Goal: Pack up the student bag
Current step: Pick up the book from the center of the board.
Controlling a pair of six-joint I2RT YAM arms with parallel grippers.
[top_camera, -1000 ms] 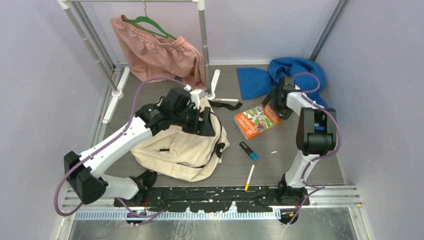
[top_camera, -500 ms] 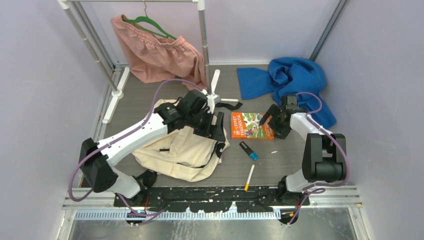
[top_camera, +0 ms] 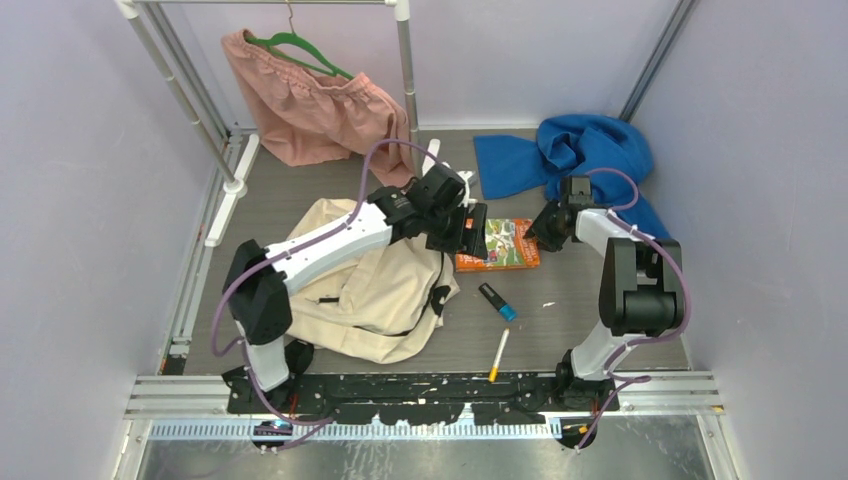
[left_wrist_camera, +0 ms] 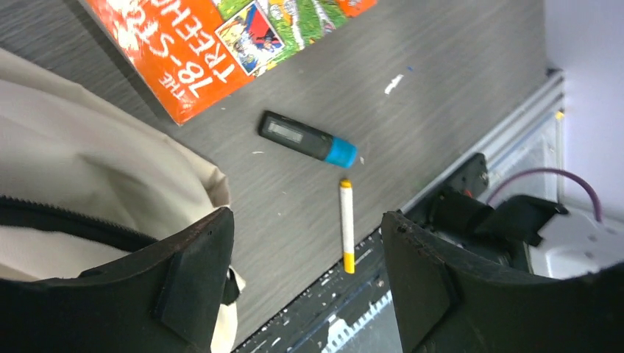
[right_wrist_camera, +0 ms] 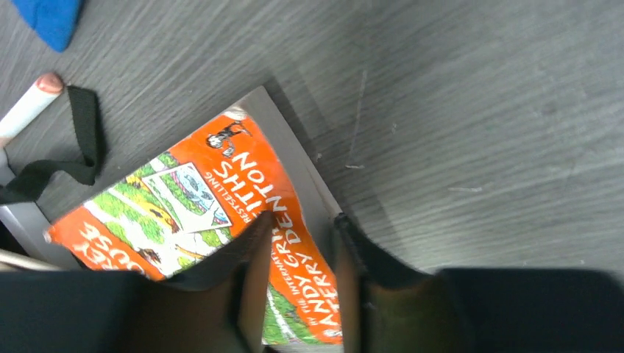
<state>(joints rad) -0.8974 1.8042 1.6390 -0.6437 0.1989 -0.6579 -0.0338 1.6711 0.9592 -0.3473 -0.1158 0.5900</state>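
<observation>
- Since a second ago, top view: the left arm has swung right, off the student bag point(top_camera: 360, 295). The left gripper point(top_camera: 470, 232) now hangs over the left edge of the book point(top_camera: 505, 245). The book has slid left and turned square, with the right gripper point(top_camera: 548, 228) at its right edge.
- Top view: the cream bag lies slumped on the near side and to the left of the left gripper. Its right rim is just beside the book's left edge.
- Top view: bare table point(top_camera: 540, 330) opens out on the near side of both grippers. Only a black marker point(top_camera: 497, 301) with a blue cap and a white-and-yellow pen point(top_camera: 498, 354) lie there. A blue cloth point(top_camera: 590, 150) lies close beyond the right gripper. A rack pole point(top_camera: 405, 90) and a pink garment point(top_camera: 320, 105) stand beyond the left one.
- Left wrist view: the jaws are spread wide with nothing between them. One of the fingers point(left_wrist_camera: 195, 287) sits over the bag's fabric edge and its black zipper line. Ahead of the gap lie the pen, then the marker, then the book's orange corner, all apart on bare table. The pen's yellow end lies at the table's front rail.
- Right wrist view: the fingers point(right_wrist_camera: 254, 279) are nearly together, pinching the book's near edge. To the gripper's right the table is bare. To its left, a black strap point(right_wrist_camera: 81, 147) and a white rack foot point(right_wrist_camera: 29, 103) lie just beside the book's far corner.
</observation>
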